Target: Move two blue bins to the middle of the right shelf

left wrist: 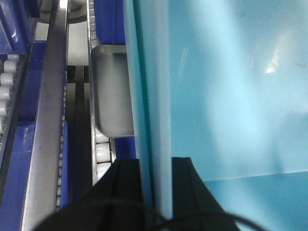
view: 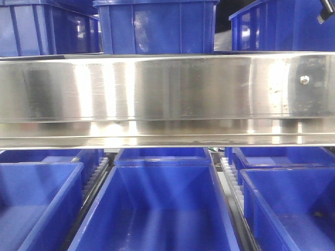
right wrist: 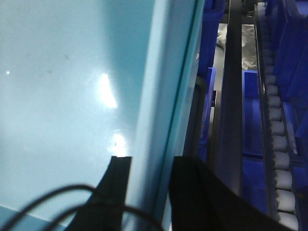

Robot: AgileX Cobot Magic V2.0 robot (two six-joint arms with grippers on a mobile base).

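A pale light-blue bin point(left wrist: 231, 86) fills the right of the left wrist view. My left gripper point(left wrist: 156, 166) is shut on its thick rim, one black finger point(left wrist: 126, 192) outside the wall and the other inside. The right wrist view shows the same pale blue plastic point(right wrist: 57, 86) filling the left. There my right gripper point(right wrist: 150, 163) is shut on the rim, with a finger point(right wrist: 118, 183) inside. A thin darker line runs along each rim; I cannot tell whether a second bin is nested there. The front view shows no pale bin and neither gripper.
A wide stainless shelf beam point(view: 167, 89) spans the front view. Dark blue bins stand above it point(view: 157, 26) and below it point(view: 157, 209). White roller tracks point(left wrist: 102, 154) point(right wrist: 279, 144), dark rails and a grey metal plate point(left wrist: 113, 91) lie beside the held bin.
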